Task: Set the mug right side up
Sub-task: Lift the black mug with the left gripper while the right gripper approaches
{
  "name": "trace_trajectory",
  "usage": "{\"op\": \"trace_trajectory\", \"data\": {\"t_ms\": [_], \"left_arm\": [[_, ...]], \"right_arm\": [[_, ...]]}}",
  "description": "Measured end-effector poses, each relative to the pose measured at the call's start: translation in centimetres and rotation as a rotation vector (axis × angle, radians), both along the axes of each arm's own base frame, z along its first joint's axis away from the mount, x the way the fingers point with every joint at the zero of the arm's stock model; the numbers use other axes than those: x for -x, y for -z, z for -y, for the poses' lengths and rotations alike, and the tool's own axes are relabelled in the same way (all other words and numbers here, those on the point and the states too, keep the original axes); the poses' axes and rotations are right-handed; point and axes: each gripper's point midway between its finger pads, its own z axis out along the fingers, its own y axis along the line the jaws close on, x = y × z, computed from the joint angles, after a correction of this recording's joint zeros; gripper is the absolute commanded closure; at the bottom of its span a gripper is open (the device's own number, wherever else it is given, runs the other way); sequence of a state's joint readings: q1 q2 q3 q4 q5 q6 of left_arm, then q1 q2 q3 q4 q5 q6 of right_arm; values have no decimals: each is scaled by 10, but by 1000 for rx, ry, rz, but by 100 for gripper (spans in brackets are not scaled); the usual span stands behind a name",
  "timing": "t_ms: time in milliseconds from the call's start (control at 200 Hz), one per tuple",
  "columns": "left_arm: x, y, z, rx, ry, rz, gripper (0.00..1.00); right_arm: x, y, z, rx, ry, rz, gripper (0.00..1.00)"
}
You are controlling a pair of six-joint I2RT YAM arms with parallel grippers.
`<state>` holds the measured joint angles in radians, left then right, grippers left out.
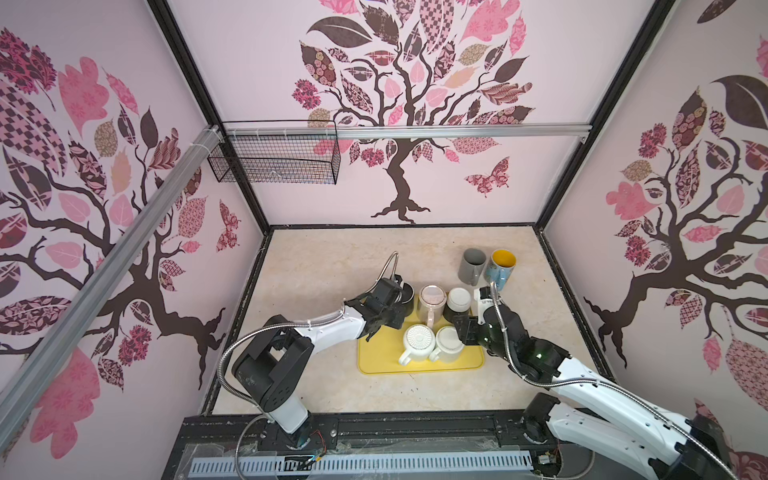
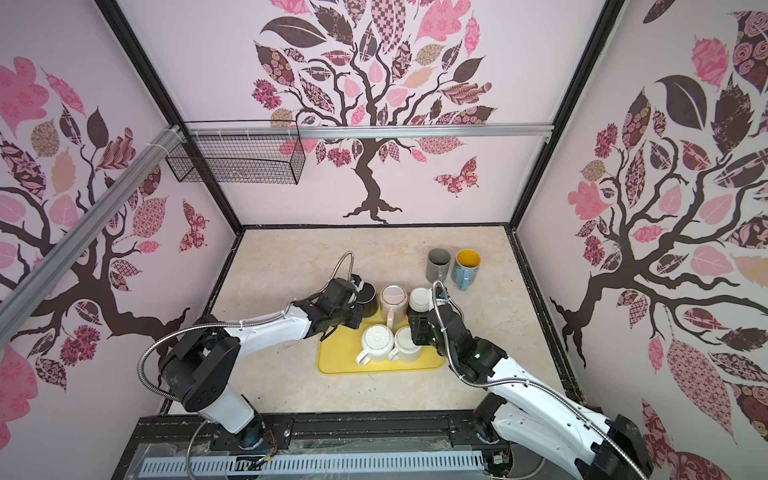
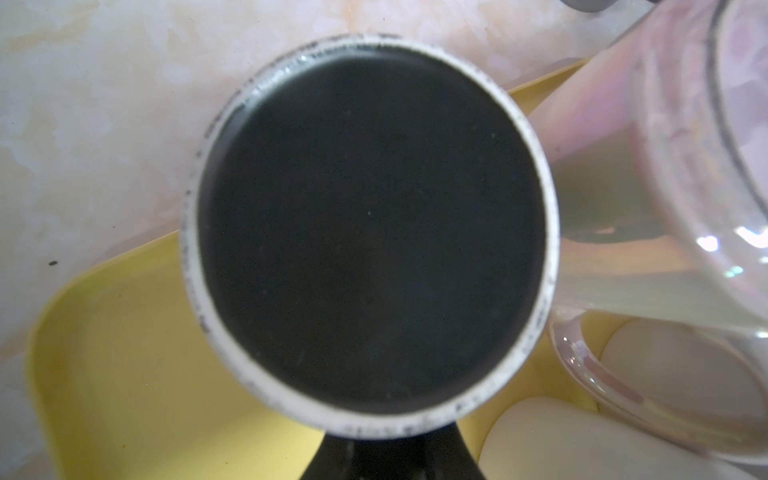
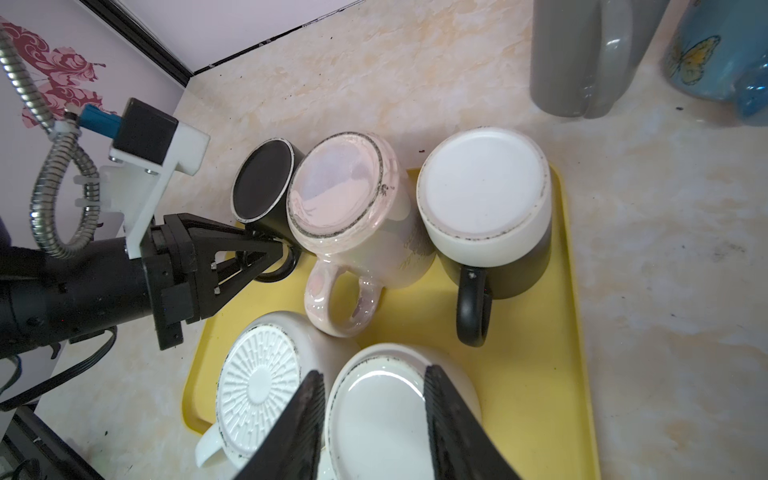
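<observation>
Marble tabletop (image 4: 644,249), right wrist alone shows left fingers (image 4: 232,237) clamping black mug (image 4: 262,183) handle, right fingers (image 4: 303,424) apart

Soft, even light is filling both top views, their edges bowing. The black mug (image 3: 370,224) is blurring close up; glare is glinting on the pink mug (image 3: 665,187).

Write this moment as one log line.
left gripper: shut on black mug handle | black mug: upside down | right gripper: open over plain white mug

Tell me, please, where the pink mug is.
In both top views the pink mug sits upside down at the tray's far edge, black mug on its left, white-based mug right.
</observation>
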<state>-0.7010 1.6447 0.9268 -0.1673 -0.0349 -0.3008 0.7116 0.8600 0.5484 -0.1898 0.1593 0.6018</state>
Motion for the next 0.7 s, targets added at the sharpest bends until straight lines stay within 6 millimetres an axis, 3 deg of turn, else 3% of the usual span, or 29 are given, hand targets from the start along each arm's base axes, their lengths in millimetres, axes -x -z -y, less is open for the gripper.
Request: {"op": "trace_trajectory", "data": {"t_ms": [70, 295, 700], "left_arm": [[-1, 0, -2, -14, 2, 6, 100], [0, 0, -13, -85, -3, 28, 100], [2, -19, -58, -276, -65, 93, 100]], "right_arm": [[0, 0, 0, -1, -1, 0, 57], [0, -2, -4, -13, -12, 3, 57], [-5, 4, -17, -25, -48, -20, 58]]}}
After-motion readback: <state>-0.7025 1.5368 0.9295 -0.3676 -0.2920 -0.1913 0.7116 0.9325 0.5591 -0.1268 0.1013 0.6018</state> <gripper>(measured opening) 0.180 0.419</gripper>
